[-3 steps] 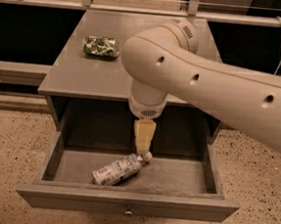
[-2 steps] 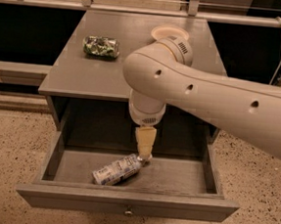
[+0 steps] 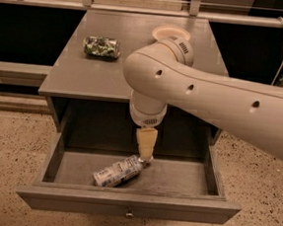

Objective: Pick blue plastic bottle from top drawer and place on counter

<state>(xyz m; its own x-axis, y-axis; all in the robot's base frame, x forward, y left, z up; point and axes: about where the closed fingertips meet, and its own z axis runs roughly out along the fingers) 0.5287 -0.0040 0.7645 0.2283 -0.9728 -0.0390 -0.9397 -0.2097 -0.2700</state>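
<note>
The blue plastic bottle [image 3: 118, 171] lies on its side in the open top drawer [image 3: 128, 203], left of the middle, its white cap pointing up and to the right. My gripper [image 3: 145, 157] hangs straight down from the big white arm [image 3: 207, 98] into the drawer. Its tip is right at the bottle's cap end; whether it touches the cap is unclear. The counter [image 3: 85, 75] is the grey top behind the drawer, and the arm covers its right part.
A green-and-white shiny packet [image 3: 102, 46] lies on the counter's back left. The drawer's round knob [image 3: 129, 214] faces the camera. Drawer side walls stand left and right of the bottle. Speckled floor surrounds the cabinet, and dark shelving runs behind it.
The arm's elbow has dropped lower, away from the back of the counter, and the gripper has sunk slightly lower toward the bottle's cap. The bottle has not moved.
</note>
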